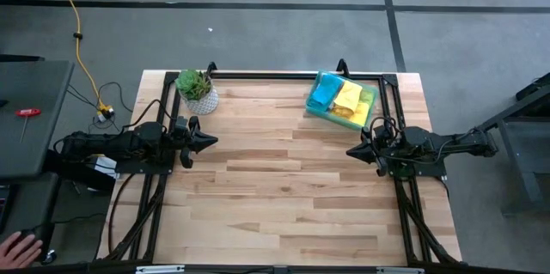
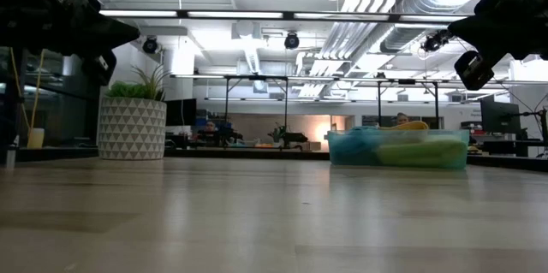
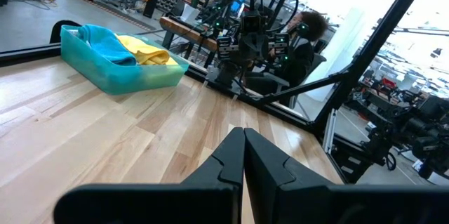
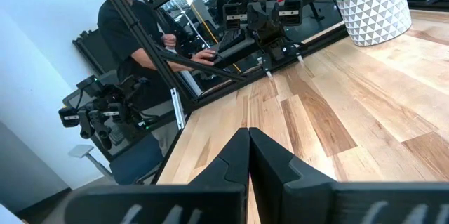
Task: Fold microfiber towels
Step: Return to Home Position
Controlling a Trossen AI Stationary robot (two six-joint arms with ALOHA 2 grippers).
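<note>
Two jaw pairs closed; three towels (image 1: 325, 94) (image 1: 348, 96) visible, one tray (image 1: 375, 95).

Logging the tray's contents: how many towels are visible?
3: a blue towel, a yellow towel and a light green towel in the green tray. Others may lie hidden underneath.

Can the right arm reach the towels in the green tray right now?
Probably yes: the right gripper hangs near the open-topped tray, with bare table between, and the towels lie uncovered.
</note>
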